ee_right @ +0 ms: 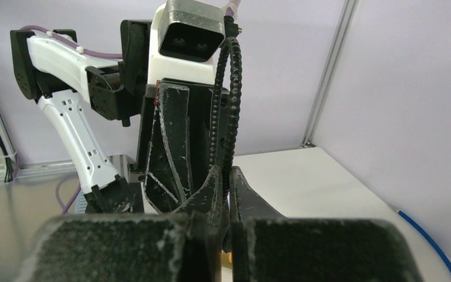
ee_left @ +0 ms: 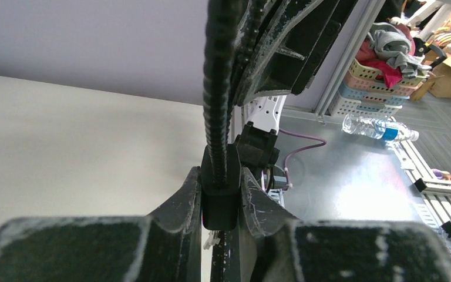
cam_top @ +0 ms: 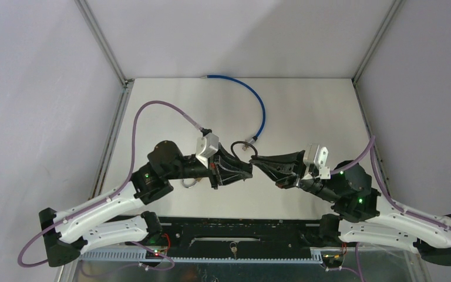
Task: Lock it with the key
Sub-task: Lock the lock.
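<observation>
From above: high above the pale table [cam_top: 170,106], tip to tip near the centre, the left gripper [cam_top: 248,170] in from 8 o'clock and the right gripper [cam_top: 258,164] in from 4 o'clock. Clamped in the left gripper, the black cable lock [cam_top: 232,147], its loop curling out toward 11 o'clock. At 12 o'clock from the meeting point, a blue cable [cam_top: 261,111] arcing to the back edge.

From the left wrist: pinched narrow on the cable lock [ee_left: 220,202], both fingers [ee_left: 189,200] pressed to the sides of its black body, ribbed cable straight up to 12 o'clock. At 1 o'clock above, the right gripper's dark fingers, hanging down beside the cable.

From the right wrist: drawn to a slit, fingers [ee_right: 210,194] all but touching. Low in the slit, at 6 o'clock, a small brass-coloured bit [ee_right: 227,259]; cannot tell what, nor whether gripped. Straight ahead, the left gripper with the ribbed loop rising toward 12 o'clock.
</observation>
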